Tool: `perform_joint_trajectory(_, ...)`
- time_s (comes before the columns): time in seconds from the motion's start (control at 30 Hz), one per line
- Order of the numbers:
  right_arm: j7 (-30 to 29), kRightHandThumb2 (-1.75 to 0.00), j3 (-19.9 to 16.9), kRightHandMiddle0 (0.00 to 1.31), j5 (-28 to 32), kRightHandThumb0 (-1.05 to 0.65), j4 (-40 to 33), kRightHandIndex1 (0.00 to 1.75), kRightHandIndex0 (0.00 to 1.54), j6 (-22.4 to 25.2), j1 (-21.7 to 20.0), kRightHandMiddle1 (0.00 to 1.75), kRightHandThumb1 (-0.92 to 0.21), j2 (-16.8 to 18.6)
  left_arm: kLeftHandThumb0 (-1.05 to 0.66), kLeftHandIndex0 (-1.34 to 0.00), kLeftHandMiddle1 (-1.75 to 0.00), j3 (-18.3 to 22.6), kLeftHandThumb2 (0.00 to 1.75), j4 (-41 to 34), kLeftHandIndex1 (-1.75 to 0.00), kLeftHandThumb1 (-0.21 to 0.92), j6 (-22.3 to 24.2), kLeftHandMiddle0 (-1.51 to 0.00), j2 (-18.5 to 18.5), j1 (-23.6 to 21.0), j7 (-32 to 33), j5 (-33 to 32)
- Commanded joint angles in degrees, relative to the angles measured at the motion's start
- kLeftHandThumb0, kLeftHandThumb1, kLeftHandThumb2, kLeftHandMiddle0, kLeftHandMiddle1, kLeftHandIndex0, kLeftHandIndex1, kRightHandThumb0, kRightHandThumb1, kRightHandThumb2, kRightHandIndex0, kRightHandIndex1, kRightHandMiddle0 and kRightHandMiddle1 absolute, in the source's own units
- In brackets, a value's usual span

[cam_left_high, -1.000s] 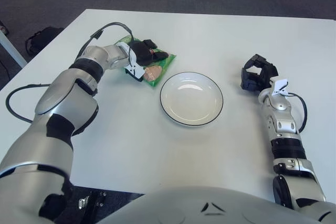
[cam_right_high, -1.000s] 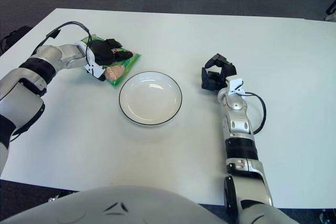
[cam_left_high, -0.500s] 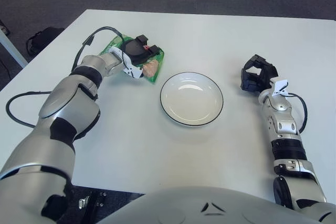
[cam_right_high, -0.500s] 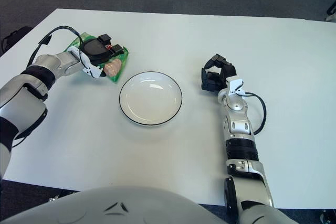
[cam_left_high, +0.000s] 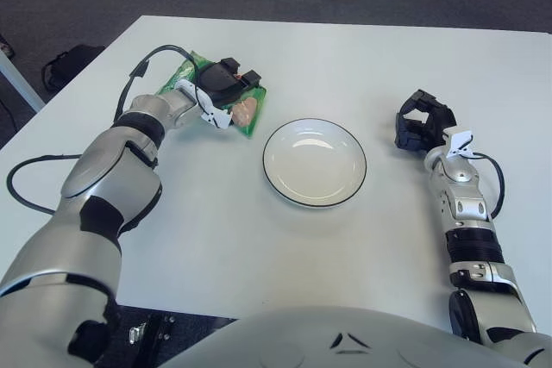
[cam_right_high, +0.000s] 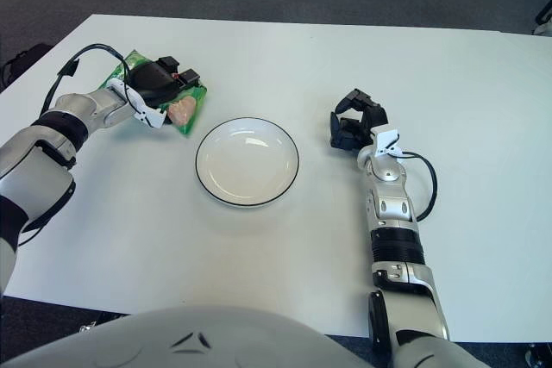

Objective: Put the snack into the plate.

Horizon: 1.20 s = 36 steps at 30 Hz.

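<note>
Left robot hand (cam_left_high: 226, 85) sits in the upper left of the frame with its dark fingers curled over a green snack packet (cam_left_high: 246, 111), closing on it. Over the past second the hand and packet have shifted up and to the left in the view, away from the plate, and the packet is still lying flat on the white counter (cam_left_high: 216, 239). The fingers are still closing on it and the carry cannot begin yet; the packet is near the plate's upper-left rim but not over it. At centre the white plate with a dark rim (cam_left_high: 277, 180) is bare and has not moved. On the right side of the frame, the right robot hand (cam_left_high: 421, 124) shows beside the plate, fingers curled on nothing, unchanged and idle.
</note>
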Motion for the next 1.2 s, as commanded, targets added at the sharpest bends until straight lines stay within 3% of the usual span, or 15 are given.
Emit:
perform_joint_trajectory(0.0, 0.8, -1.31, 1.2, 0.61, -1.1, -0.48, 3.2, 1.75, 1.31, 4.1, 3.0, 1.75, -0.32, 0.6, 0.00, -0.58, -1.52, 2.0, 1.52, -1.8, -1.75, 0.08, -3.1, -0.86, 2.3, 0.2, -2.7, -2.2)
perform_joint_trajectory(0.23, 1.1, -1.31, 1.1, 0.61, -0.7, -0.48, 3.0, 1.75, 1.30, 3.8, 3.1, 1.75, -0.33, 0.7, 0.00, -0.61, -1.57, 8.0, 1.59, -7.1, -1.75, 0.03, -4.3, -0.87, 3.2, -1.0, -11.0, -8.4)
perform_joint_trajectory(0.4, 1.2, -1.30, 1.2, 0.61, -0.8, -0.48, 3.1, 1.75, 1.30, 3.5, 3.2, 1.75, -0.33, 0.6, 0.00, -0.62, -1.59, 11.0, 1.60, -10.3, -1.75, 0.03, -5.6, -0.87, 3.2, -1.3, -10.9, -10.4)
perform_joint_trajectory(0.53, 1.2, -1.30, 1.3, 0.61, -1.1, -0.48, 3.2, 1.75, 1.30, 3.6, 3.1, 1.75, -0.33, 0.4, 0.00, -0.64, -1.58, 14.2, 1.62, -19.4, -1.75, 0.00, -7.0, -0.89, 4.6, -1.4, -12.7, -12.2)
perform_joint_trajectory(0.73, 0.8, -1.31, 1.4, 0.61, -1.3, -0.48, 3.1, 1.75, 1.30, 3.9, 3.0, 1.75, -0.33, 0.5, 0.00, -0.65, -1.55, 17.8, 1.64, -26.6, -1.75, -0.02, -7.6, -0.92, 4.6, 0.8, -15.2, -14.3)
perform_joint_trajectory(0.97, 0.5, -1.31, 1.4, 0.61, -1.1, -0.48, 3.0, 1.75, 1.30, 4.0, 2.9, 1.75, -0.33, 0.8, 0.00, -0.67, -1.59, 22.2, 1.68, -46.3, -1.75, -0.05, -9.2, -0.92, 4.6, 8.4, -14.5, -14.9)
perform_joint_trajectory(1.17, 0.5, -1.31, 1.5, 0.61, -1.4, -0.48, 3.2, 1.75, 1.30, 3.9, 2.8, 1.75, -0.32, 0.6, 0.00, -0.65, -1.64, 23.8, 1.68, -51.3, -1.75, -0.03, -12.8, -0.90, 3.4, 11.6, -15.5, -16.5)
